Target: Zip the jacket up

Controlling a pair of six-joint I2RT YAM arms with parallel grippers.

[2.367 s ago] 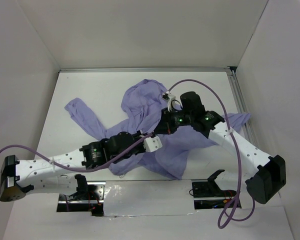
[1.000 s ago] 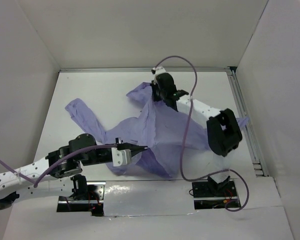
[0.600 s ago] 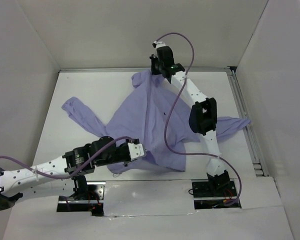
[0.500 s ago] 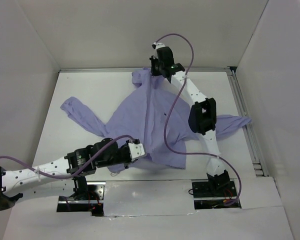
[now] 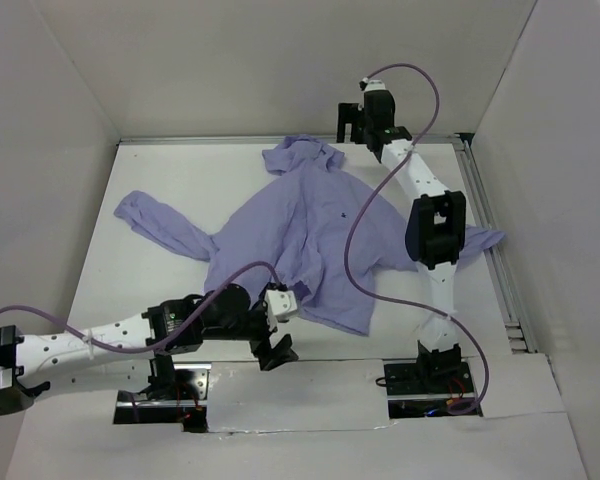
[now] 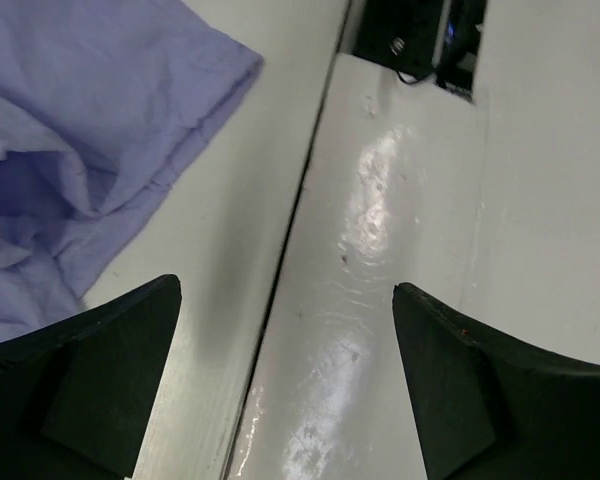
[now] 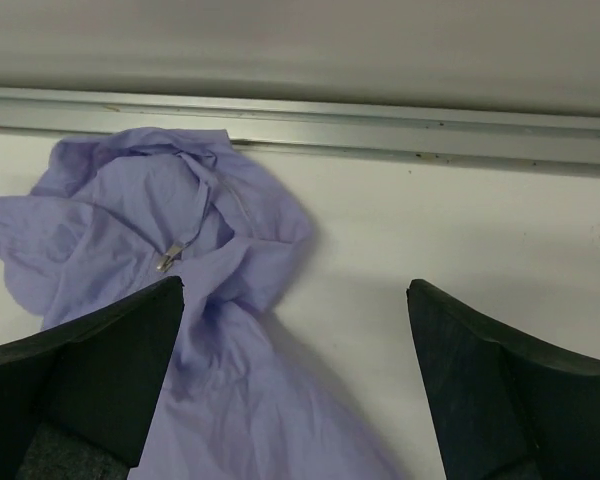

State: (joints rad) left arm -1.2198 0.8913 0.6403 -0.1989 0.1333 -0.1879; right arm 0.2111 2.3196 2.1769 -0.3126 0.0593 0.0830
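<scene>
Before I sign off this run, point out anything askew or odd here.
The jacket lies wrinkled and tilted, its collar bunched near the far edge. One sleeve runs under the right arm to the side rail. The left tool and right tool hang open, clear of it.

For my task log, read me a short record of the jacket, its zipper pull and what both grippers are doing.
jacket: lavender, spread out flat, sleeves to both sides
zipper pull: up near the collar
left gripper: open, empty, just past the jacket's near edge
right gripper: open, empty, beside the collar
</scene>
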